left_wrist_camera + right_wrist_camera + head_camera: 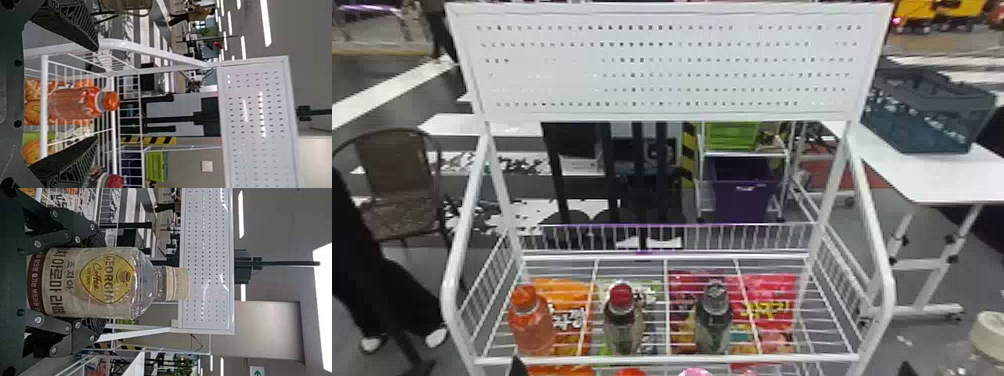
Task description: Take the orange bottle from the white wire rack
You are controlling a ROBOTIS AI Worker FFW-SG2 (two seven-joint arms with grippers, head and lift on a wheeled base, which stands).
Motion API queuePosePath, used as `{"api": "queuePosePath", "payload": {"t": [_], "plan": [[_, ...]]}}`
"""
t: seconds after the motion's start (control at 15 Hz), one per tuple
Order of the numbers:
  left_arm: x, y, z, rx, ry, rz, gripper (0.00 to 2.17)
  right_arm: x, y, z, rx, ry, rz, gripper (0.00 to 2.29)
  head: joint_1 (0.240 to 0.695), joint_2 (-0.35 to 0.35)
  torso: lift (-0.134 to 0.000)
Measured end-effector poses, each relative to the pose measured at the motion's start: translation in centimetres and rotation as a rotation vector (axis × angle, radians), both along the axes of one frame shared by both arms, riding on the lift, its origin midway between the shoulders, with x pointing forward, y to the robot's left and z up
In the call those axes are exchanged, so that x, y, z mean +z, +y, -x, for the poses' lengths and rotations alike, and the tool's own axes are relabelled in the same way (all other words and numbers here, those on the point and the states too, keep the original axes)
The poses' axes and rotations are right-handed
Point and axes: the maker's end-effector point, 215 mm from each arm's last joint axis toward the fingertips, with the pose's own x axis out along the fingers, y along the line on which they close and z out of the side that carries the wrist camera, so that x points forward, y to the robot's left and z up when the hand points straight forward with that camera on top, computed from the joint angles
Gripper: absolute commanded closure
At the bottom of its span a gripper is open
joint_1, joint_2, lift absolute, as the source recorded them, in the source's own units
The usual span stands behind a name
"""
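Note:
The orange bottle (532, 322) stands upright at the left end of the white wire rack (667, 358), behind its front rail. At the bottom edge, a black tip of my left gripper (518, 368) shows just in front of that rail. In the left wrist view my left gripper (96, 94) is open, its two fingers wide apart, with the orange bottle (76, 103) lined up between them beyond the rail and not held. My right gripper (908, 370) is at the lower right; in the right wrist view the right gripper (98, 284) is shut on a cream-capped coffee bottle (105, 282).
A red-capped bottle (623, 320) and a dark-capped bottle (714, 320) stand to the right on the same shelf. Snack bags (772, 312) lie under its wires. The rack's side tube (452, 270) rises left of the orange bottle, and a perforated panel (572, 75) tops the rack.

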Motion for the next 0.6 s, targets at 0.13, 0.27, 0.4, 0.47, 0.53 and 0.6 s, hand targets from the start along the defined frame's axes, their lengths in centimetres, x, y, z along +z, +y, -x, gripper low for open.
{"api": "queuePosePath", "payload": {"t": [0.13,0.27,0.4,0.47,0.53,0.6], "plan": [[-3.4,-0.5,-0.2,0.006,0.018,0.016,0.08,0.0,0.0,0.0,0.0,0.0,0.0,1.01,0.499,0.0,0.0],[-6.1,-1.4,-0.3,-0.006,0.007,0.037,0.08,-0.1,0.0,-0.1,0.0,0.0,0.0,1.01,0.499,0.0,0.0],[-8.7,-2.5,-0.5,-0.028,0.005,0.054,0.08,-0.1,0.0,-0.1,-0.001,0.001,-0.001,1.01,0.499,0.0,0.0],[-9.6,-2.9,-0.7,-0.035,0.012,0.057,0.08,-0.1,0.0,-0.2,-0.001,0.002,-0.001,1.01,0.499,0.0,0.0],[-10.5,-3.3,-1.1,-0.041,0.018,0.06,0.08,-0.1,0.0,-0.2,-0.001,0.002,-0.001,1.01,0.499,0.0,0.0],[-11.0,-3.5,-1.6,-0.045,0.02,0.064,0.08,-0.1,0.0,-0.2,0.0,0.003,-0.001,1.01,0.499,0.0,0.0]]}}
